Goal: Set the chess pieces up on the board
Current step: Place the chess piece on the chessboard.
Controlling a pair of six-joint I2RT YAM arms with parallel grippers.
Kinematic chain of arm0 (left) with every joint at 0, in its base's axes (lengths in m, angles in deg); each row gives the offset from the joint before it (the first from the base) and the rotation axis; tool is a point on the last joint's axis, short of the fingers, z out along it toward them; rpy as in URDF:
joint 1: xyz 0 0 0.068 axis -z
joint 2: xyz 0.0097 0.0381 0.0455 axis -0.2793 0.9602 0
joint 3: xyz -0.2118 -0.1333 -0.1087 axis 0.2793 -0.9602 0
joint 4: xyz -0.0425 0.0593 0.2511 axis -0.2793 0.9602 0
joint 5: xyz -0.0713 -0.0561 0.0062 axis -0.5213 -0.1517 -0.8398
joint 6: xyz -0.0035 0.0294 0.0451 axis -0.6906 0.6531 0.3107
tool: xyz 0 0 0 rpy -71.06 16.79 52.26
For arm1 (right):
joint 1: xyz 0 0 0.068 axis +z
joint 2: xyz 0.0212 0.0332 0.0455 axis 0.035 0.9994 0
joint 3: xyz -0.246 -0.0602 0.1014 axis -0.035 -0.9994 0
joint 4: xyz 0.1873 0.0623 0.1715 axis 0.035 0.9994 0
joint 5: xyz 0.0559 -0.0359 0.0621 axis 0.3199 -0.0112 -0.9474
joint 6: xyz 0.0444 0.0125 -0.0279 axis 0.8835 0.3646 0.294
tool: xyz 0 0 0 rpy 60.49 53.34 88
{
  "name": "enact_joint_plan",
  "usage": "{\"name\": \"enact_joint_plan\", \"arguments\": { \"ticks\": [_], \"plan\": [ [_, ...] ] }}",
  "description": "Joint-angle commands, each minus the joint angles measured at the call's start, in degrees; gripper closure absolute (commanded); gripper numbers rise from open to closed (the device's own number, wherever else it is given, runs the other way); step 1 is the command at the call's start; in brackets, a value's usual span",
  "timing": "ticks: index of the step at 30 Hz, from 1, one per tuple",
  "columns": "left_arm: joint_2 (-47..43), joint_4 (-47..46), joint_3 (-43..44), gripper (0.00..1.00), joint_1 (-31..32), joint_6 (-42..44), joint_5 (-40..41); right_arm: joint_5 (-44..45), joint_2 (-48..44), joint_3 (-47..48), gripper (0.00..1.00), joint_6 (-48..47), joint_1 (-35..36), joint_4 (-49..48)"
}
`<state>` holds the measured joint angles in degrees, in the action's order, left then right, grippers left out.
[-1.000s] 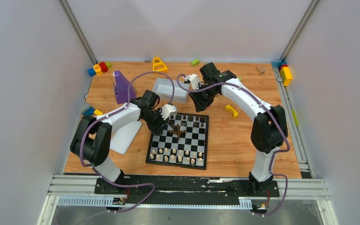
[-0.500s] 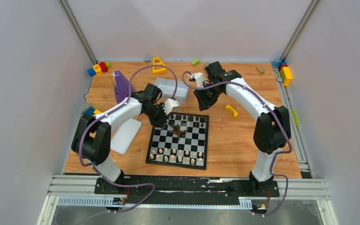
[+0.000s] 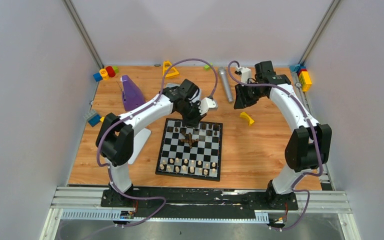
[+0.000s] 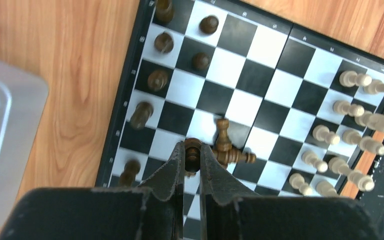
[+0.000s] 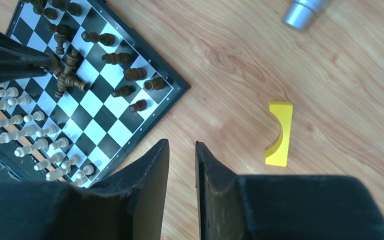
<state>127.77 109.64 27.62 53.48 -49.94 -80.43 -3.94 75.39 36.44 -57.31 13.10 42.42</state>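
A dark brown piece [image 4: 193, 148] is pinched at its head between the fingers of the left gripper [image 4: 192, 156], which is clamped on it above the far side of the board [image 4: 272, 82]. Just beside the held piece, a small heap of fallen dark pieces [image 4: 228, 152] is seen lying crosswise on the central squares. Further standing dark pieces [image 4: 157, 80] are spread loosely along the far side of the board, and the pale pieces [image 4: 352, 135] are lined up in two rows along its near side. Beyond the far edge of the board, a pale rimmed object [image 4: 5, 135] is partly seen; it may be a white tray, though too little of it is shown to be sure. The right gripper [image 5: 182, 165] is held over the bare wooden table [image 5: 230, 60], off the right corner of the board, with its jaws a narrow slit apart and nothing between them. A yellow arch block [image 5: 279, 132] is seen on the table near it, and a silver cylinder [image 5: 302, 12] lies farther off.
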Motion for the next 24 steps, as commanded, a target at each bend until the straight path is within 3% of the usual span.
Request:
{"name": "enact_joint_plan", "arguments": {
  "ticks": [1,11,24],
  "plan": [
    [3.95,0.96,4.69,0.9,3.58,-1.39,0.57,-4.21,-4.36,-3.14,0.73,0.25,-2.47,-3.28],
    [10.65,-2.51,6.86,0.9,7.76,-2.31,1.47,-6.5,-6.32,-8.98,0.74,-1.15,-5.12,-5.62],
    [12.06,-5.92,5.75,0.9,8.01,-2.18,4.24,-7.47,-6.59,-11.06,0.74,-1.24,-5.62,-6.4]
  ]
}}
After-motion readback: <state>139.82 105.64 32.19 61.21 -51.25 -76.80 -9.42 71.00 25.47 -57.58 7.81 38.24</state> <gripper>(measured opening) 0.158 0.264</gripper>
